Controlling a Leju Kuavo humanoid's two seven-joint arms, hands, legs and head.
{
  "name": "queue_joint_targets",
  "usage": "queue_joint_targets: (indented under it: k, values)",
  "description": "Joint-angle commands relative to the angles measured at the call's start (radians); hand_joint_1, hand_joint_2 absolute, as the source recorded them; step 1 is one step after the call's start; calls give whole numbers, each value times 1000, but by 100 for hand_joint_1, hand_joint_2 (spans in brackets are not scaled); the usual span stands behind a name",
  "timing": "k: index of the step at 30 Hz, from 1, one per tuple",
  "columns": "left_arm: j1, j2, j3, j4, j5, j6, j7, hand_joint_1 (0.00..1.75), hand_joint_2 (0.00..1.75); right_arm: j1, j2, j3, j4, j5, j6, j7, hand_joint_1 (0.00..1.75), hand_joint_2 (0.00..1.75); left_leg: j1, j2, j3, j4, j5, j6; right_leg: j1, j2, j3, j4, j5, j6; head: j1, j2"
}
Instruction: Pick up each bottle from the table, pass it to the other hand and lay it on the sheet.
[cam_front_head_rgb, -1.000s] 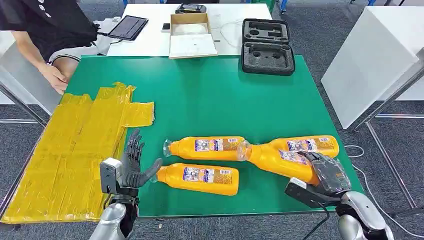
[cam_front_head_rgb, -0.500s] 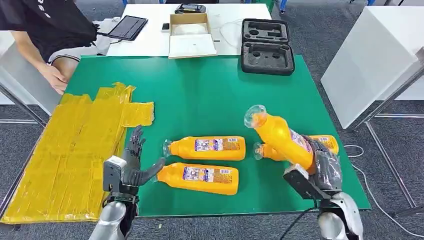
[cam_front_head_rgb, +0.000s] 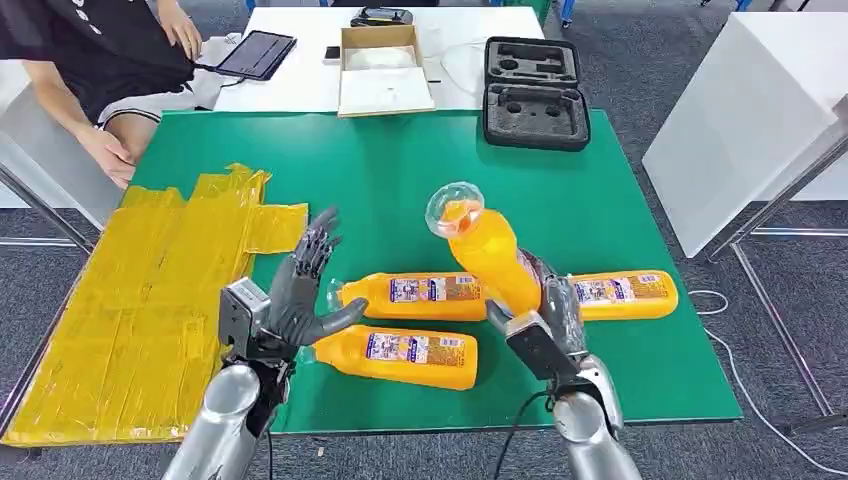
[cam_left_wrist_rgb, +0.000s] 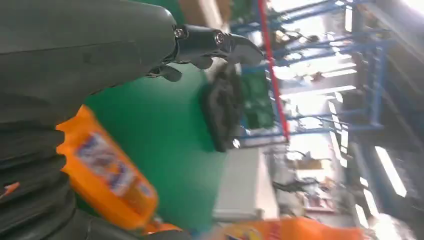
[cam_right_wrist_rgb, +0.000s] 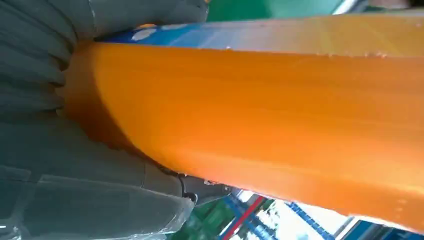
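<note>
A: R hand (cam_front_head_rgb: 553, 318)?
B: Lower centre-right of the head frame, fingers wrapped round the base of the lifted bottle (cam_front_head_rgb: 492, 258). Bottle's up off the green table (cam_front_head_rgb: 400, 190), tilted, clear cap end pointing to upper left. In the R wrist pic the orange body (cam_right_wrist_rgb: 260, 110) runs right across, clamped against the grey palm.

A: L hand (cam_front_head_rgb: 300, 295)?
B: Lower left-centre, holding nothing; fingers spread and pointing up, thumb sticking out to the right. Sits between the yellow sheet (cam_front_head_rgb: 150, 290) and the bottles, just beside the near bottle's neck.

A: Other bottles?
B: Three lying flat. Near bottle (cam_front_head_rgb: 400, 357) at bottom centre; middle bottle (cam_front_head_rgb: 420, 296) just above it, cap to the left; right bottle (cam_front_head_rgb: 625, 293) at centre right, partly behind the R hand. None on the sheet; it covers the table's left side.

A: Anything else?
B: Black foam case (cam_front_head_rgb: 533, 93) at top centre-right edge of the table. Cardboard box (cam_front_head_rgb: 382, 70) and tablet (cam_front_head_rgb: 257, 54) on the white table behind. Person (cam_front_head_rgb: 90, 60) at upper left, one hand by the sheet's far corner.
</note>
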Motion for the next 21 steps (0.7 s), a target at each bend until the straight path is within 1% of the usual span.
queue_joint_targets:
  k: [1,2,3,4,5,6,7,9,10,13,16,17,18,19,21]
  values:
    - [-138,52,-111,-17,140,-69,55,0,175,-134,40,146,142,-52,-32,-35,175,175,2,7,4,3,-4,-4,2,4,4,1,-2,-2,1,0]
    - [-148,50,-127,-7,146,-77,57,0,175,-138,39,150,143,-57,-36,-37,175,175,2,7,6,3,-5,-5,3,4,6,1,-3,-2,0,0]
    - [-156,48,-140,0,148,-79,57,0,175,-142,38,153,144,-60,-38,-38,175,175,1,4,3,1,-2,-3,1,2,3,0,-1,-1,0,0]
    - [-162,44,-153,6,148,-81,57,0,175,-144,38,154,144,-64,-41,-40,175,175,2,4,5,2,-4,-4,2,1,6,0,-3,-2,0,0]
    - [-163,42,-157,9,149,-80,57,0,175,-145,38,154,144,-64,-41,-40,175,175,1,1,3,1,-2,-3,1,-1,4,0,-2,-1,0,0]
    - [-163,42,-157,9,149,-80,57,0,175,-145,38,154,144,-64,-41,-40,175,175,2,2,5,2,-4,-4,2,-1,6,0,-3,-2,0,0]
    - [-166,41,-163,15,153,-81,56,0,175,-146,38,153,144,-69,-44,-43,175,175,1,2,3,1,-2,-2,1,0,3,0,-1,-1,0,0]
    - [-174,42,-181,27,178,-94,56,0,175,-157,35,162,154,-83,-45,-52,175,175,1,3,5,1,-3,-4,2,1,6,-1,-2,-1,0,0]
    - [-177,39,-193,33,180,-94,55,0,175,-165,38,166,162,-90,-48,-59,175,175,1,2,3,0,-2,-2,1,1,3,-1,-1,-1,0,0]
    - [-176,32,-211,43,201,-93,54,0,175,-196,43,184,197,-98,-62,-70,175,175,2,4,7,3,-5,-5,2,1,8,0,-4,-2,0,0]
    - [-173,34,-236,42,208,-85,53,0,175,-229,43,200,228,-133,-82,-83,175,175,0,2,2,0,-1,-2,1,1,2,-1,0,-1,0,0]
    - [-173,34,-239,45,210,-83,53,0,175,-236,44,203,234,-139,-84,-84,175,175,1,3,3,1,-2,-3,1,1,4,0,-1,-1,0,0]
    - [-174,35,-241,47,218,-77,52,0,175,-249,44,214,241,-145,-90,-90,175,175,0,1,1,0,-1,-2,0,1,1,-1,0,-1,0,0]
    - [-174,35,-242,49,221,-76,51,0,175,-255,46,217,244,-146,-91,-90,175,175,1,3,4,1,-2,-3,1,1,4,0,-1,-1,0,0]
    - [-176,38,-250,48,233,-67,48,0,175,-280,50,242,262,-146,-110,-83,175,175,1,4,3,1,-2,-3,1,2,3,0,-1,-1,0,0]
